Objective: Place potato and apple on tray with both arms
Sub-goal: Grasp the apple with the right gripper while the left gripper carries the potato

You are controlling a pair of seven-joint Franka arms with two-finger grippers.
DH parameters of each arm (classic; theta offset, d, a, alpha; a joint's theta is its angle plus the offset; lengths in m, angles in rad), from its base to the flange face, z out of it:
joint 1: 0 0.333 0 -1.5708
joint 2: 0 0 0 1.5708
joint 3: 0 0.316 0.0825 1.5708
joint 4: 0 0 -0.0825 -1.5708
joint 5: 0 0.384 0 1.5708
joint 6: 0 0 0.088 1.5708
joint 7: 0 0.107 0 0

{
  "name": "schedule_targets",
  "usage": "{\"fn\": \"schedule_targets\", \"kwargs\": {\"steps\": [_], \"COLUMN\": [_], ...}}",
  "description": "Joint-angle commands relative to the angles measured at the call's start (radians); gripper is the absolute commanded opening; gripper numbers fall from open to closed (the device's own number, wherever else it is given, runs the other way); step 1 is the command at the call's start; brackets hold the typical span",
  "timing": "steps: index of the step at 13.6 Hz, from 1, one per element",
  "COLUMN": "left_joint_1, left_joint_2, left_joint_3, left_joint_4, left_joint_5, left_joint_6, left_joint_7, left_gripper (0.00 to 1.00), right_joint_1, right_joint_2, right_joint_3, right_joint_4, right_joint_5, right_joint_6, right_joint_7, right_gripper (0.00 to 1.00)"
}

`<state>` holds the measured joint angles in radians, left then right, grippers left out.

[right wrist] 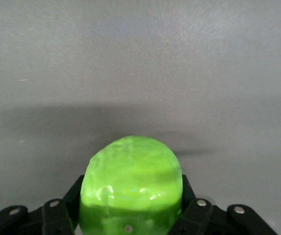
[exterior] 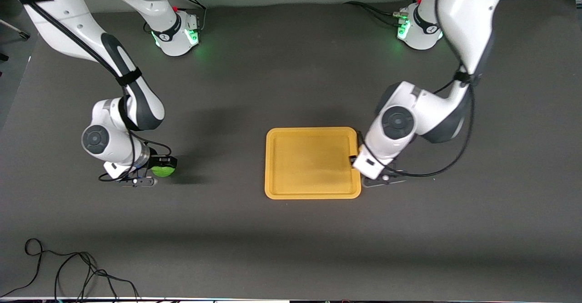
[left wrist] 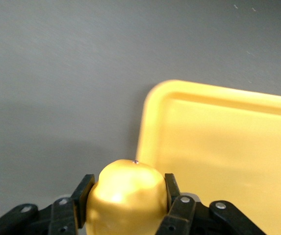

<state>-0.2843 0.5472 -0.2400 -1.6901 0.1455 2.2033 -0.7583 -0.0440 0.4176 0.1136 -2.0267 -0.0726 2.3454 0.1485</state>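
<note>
The orange-yellow tray (exterior: 311, 189) lies flat in the middle of the table and holds nothing. My left gripper (exterior: 353, 160) is at the tray's edge toward the left arm's end, mostly hidden under its wrist. In the left wrist view the left gripper (left wrist: 128, 188) is shut on the yellow-tan potato (left wrist: 128, 196), with the tray's corner (left wrist: 218, 147) just past it. My right gripper (exterior: 163, 164) is low over the table toward the right arm's end, well apart from the tray. It is shut on the green apple (exterior: 163, 171), which fills the space between its fingers in the right wrist view (right wrist: 130, 191).
The two arm bases (exterior: 178, 34) (exterior: 418, 31) stand along the table's edge farthest from the front camera. Loose black cables (exterior: 68, 271) lie at the near corner toward the right arm's end. Dark table (exterior: 291, 248) surrounds the tray.
</note>
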Motion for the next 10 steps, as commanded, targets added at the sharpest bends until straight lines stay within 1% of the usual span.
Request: {"fn": "schedule_targets", "kwargs": {"steps": [1,2,3,5,7,8,10], "left_joint_1": [-0.052,-0.053,-0.053,-0.055,-0.067,-0.067,-0.069], "left_joint_2": [0.106,0.12,0.126,0.135,0.143,0.146,0.152], "left_joint_3": [0.018,0.018,0.018,0.018,0.018,0.018,0.018], "left_joint_4": [0.089,0.092,0.09,0.084,0.081,0.081,0.079], "left_joint_5": [-0.006,-0.006,-0.001,0.0,-0.001,0.0,0.0], "left_joint_6": [-0.005,-0.001,0.019,0.026,0.026,0.026,0.026], "left_joint_7": [-0.062,-0.062,-0.064,-0.078,-0.09,-0.092,-0.092], "left_gripper": [0.12,0.13,0.16,0.25,0.28,0.29,0.36], "right_joint_1": [0.058,0.081,0.096,0.18,0.22,0.263,0.349], "right_joint_2": [-0.074,-0.076,-0.076,-0.072,-0.051,-0.027,0.054], "right_joint_3": [0.0,0.0,0.004,0.006,0.008,0.008,0.008], "right_joint_4": [0.116,0.153,0.167,0.218,0.27,0.296,0.4], "right_joint_5": [-0.007,-0.004,0.003,0.052,0.063,0.071,0.074], "right_joint_6": [-0.226,-0.272,-0.29,-0.293,-0.291,-0.284,-0.282], "right_joint_7": [0.057,0.084,0.092,0.121,0.193,0.257,0.407], "right_gripper": [0.36,0.36,0.36,0.36,0.36,0.36,0.36]}}
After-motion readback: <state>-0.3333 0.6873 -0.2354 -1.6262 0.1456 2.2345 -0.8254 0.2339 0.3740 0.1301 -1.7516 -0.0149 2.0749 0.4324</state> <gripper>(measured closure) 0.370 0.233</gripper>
